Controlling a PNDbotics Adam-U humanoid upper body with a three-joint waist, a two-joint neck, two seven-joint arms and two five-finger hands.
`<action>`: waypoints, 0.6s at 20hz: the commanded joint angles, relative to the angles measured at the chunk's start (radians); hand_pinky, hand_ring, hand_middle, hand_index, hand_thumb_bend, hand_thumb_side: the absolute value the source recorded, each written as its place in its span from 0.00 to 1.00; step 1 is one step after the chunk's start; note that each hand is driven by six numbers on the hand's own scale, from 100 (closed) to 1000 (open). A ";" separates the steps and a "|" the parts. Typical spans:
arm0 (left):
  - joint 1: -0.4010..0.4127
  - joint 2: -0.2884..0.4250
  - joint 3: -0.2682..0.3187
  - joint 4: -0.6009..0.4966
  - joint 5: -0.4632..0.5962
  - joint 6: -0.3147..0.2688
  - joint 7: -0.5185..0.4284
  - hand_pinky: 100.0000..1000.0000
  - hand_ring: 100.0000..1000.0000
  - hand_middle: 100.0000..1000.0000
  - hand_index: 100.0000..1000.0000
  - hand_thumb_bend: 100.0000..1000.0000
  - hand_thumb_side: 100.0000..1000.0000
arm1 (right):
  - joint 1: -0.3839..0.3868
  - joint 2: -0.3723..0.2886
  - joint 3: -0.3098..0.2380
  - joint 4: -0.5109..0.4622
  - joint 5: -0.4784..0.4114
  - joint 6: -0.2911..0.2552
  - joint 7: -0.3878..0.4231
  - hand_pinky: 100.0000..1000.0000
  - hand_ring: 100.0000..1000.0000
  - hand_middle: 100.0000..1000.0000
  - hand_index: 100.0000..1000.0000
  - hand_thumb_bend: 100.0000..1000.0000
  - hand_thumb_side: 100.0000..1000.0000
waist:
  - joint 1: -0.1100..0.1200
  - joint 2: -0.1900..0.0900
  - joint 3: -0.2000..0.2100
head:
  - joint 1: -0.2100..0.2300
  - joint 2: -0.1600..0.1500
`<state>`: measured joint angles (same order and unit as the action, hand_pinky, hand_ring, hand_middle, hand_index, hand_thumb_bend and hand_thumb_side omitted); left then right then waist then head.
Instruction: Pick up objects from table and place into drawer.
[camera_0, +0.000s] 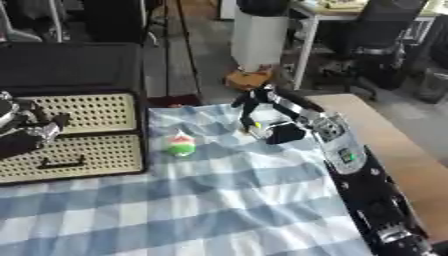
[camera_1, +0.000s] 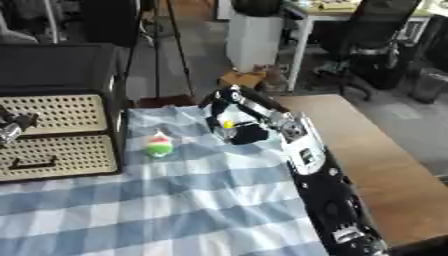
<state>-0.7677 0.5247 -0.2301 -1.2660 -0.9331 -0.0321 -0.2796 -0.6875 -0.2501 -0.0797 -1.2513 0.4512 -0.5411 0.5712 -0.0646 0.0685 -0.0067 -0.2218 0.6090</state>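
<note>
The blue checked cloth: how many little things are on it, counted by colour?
Green, red and white round thing: 1
Total on the blue checked cloth: 1
</note>
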 joint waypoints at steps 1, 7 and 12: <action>-0.027 0.008 0.010 -0.004 0.004 -0.006 0.000 0.00 0.00 0.00 0.63 0.12 1.00 | -0.025 -0.013 -0.002 -0.027 -0.011 -0.005 0.010 0.64 0.58 0.44 0.76 0.00 0.22 | 0.006 -0.010 -0.003 | 0.001 -0.008; -0.025 0.005 0.009 -0.004 0.004 -0.001 0.023 0.00 0.00 0.00 0.65 0.19 1.00 | -0.024 -0.012 -0.003 -0.030 -0.013 -0.003 0.013 0.64 0.58 0.44 0.76 0.00 0.23 | 0.009 -0.009 -0.006 | -0.002 -0.007; -0.020 0.003 0.007 0.007 -0.013 0.002 0.030 0.00 0.00 0.00 0.67 0.19 1.00 | -0.022 -0.012 -0.003 -0.031 -0.015 -0.002 0.016 0.64 0.58 0.44 0.76 0.00 0.23 | 0.009 -0.009 -0.007 | -0.002 -0.007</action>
<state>-0.7676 0.5186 -0.2304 -1.2527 -0.9388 -0.0304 -0.2567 -0.6879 -0.2500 -0.0797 -1.2579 0.4464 -0.5373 0.5786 -0.0616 0.0697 -0.0122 -0.2220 0.6089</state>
